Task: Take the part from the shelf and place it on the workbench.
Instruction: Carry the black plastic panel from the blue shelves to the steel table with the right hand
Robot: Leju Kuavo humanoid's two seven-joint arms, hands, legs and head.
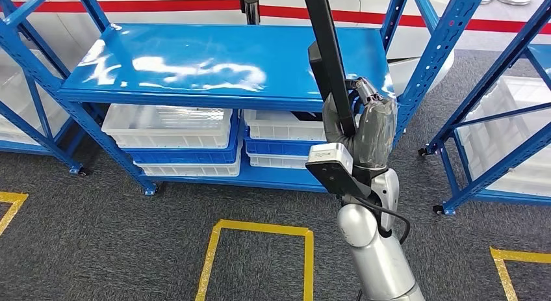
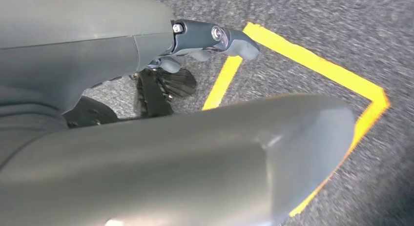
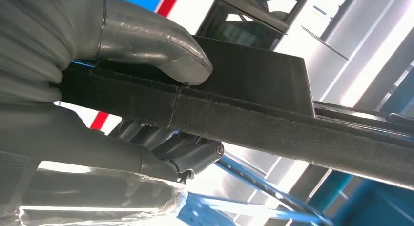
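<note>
The part is a long black bar point(image 1: 327, 51) with a flat black plate behind it. It stands nearly upright in front of the blue shelf point(image 1: 195, 64), and its top runs out of the head view. My right hand point(image 1: 371, 122) grips its lower section, just off the shelf's right front corner. In the right wrist view the thumb point(image 3: 161, 50) presses on the part point(image 3: 254, 106) while the fingers point(image 3: 195, 153) wrap under it. My left hand point(image 2: 88, 60) hangs over the carpet and holds nothing, its fingers point(image 2: 215, 38) extended.
White and blue bins point(image 1: 172, 129) sit stacked on the lower shelf level. A second blue rack point(image 1: 494, 119) holding a white bin stands at the right. Yellow tape squares point(image 1: 260, 231) mark the grey carpet in front.
</note>
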